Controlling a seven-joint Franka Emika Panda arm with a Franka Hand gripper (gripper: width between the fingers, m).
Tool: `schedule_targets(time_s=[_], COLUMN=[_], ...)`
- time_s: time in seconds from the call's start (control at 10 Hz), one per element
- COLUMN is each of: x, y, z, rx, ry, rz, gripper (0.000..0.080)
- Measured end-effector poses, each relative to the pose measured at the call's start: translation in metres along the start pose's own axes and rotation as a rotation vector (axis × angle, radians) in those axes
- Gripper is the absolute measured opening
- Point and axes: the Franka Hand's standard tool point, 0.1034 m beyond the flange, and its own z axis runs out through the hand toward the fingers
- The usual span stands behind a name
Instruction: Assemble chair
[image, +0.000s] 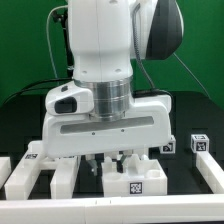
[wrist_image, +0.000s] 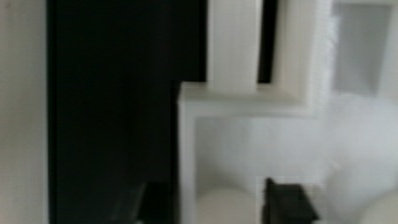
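Observation:
My gripper is low over the black table, under the arm's wide white hand. In the wrist view its dark fingertips stand on either side of a white chair part, and the gripper is still closing on it. One finger lies along the part's edge. A narrow white post runs out from the part away from the fingers. In the exterior view the part carries marker tags and sits just in front of the fingers. The contact itself is blurred.
More white chair pieces lie at the exterior view's left and right. A small tagged white piece stands behind on the right. The arm's hand hides the table's middle.

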Motion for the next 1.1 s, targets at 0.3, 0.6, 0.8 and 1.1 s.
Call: schedule_targets(time_s=[0.3,0.6,0.8,1.1], x=[0.0,0.0,0.001,0.013], y=[0.0,0.0,-0.002,-0.025], z=[0.0,0.0,0.0,0.0], rx=[0.0,0.0,0.0,-0.002], ry=[0.0,0.0,0.0,0.011], rz=[0.0,0.0,0.006,0.01], gripper=[0.0029,0.0029,0.0029,0.0029])
